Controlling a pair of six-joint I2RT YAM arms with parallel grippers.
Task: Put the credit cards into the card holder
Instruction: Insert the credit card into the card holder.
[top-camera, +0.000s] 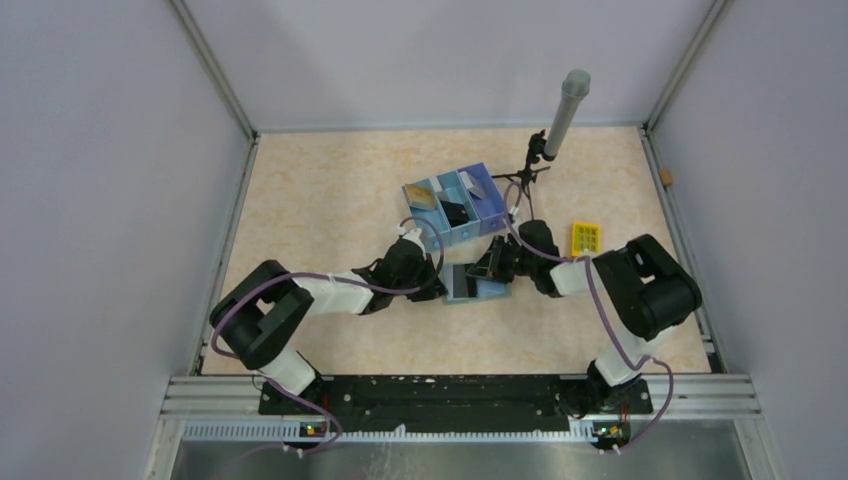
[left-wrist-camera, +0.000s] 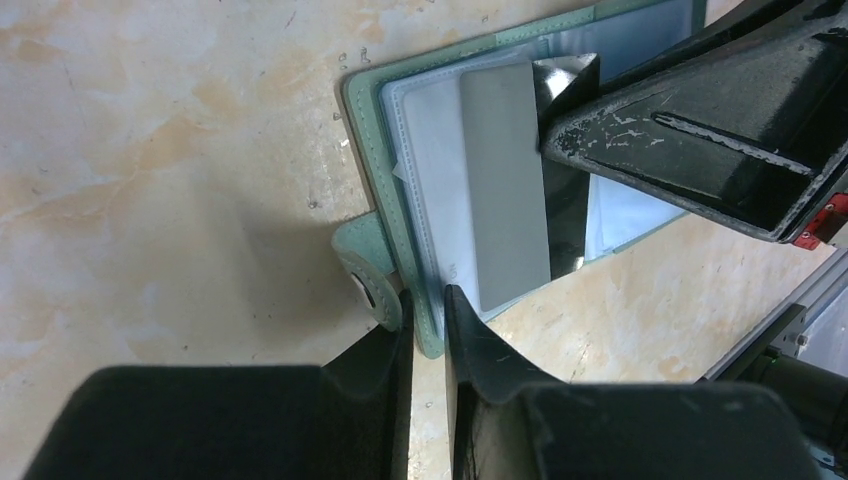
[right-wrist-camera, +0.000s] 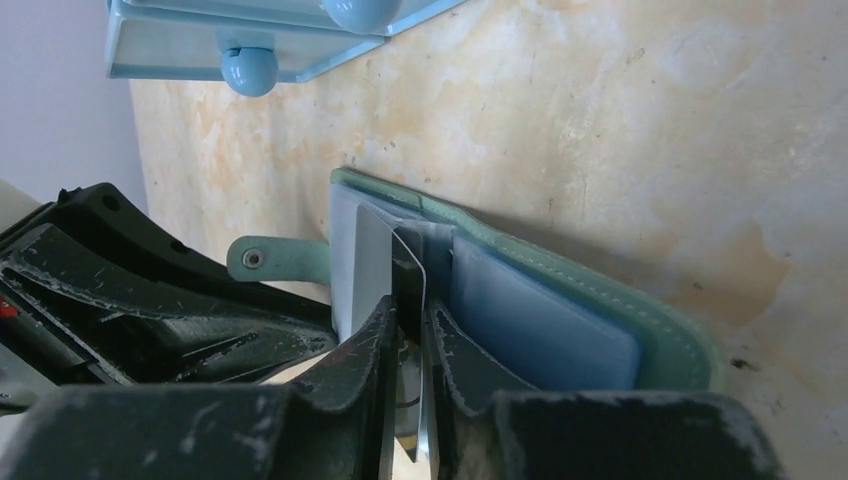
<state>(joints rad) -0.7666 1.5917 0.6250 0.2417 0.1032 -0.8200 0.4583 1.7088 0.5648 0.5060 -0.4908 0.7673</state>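
The card holder (top-camera: 472, 285) lies open on the table, grey-green outside (right-wrist-camera: 600, 290) and light blue inside. My left gripper (left-wrist-camera: 427, 295) is shut on the near edge of its green cover (left-wrist-camera: 432, 335), beside the snap tab (left-wrist-camera: 365, 270). My right gripper (right-wrist-camera: 405, 305) is shut on a dark glossy credit card (left-wrist-camera: 566, 200), held on edge and reaching down into the holder's clear sleeves (left-wrist-camera: 430, 180). A grey card (left-wrist-camera: 505, 190) lies flat against the sleeves next to it. From above, both grippers (top-camera: 440, 285) (top-camera: 492, 265) meet over the holder.
A blue three-compartment tray (top-camera: 488, 208) with more cards stands just behind the holder; its edge (right-wrist-camera: 180, 50) shows in the right wrist view. A yellow gridded piece (top-camera: 585, 238) lies to the right. A grey pole on a small stand (top-camera: 563, 115) is at the back.
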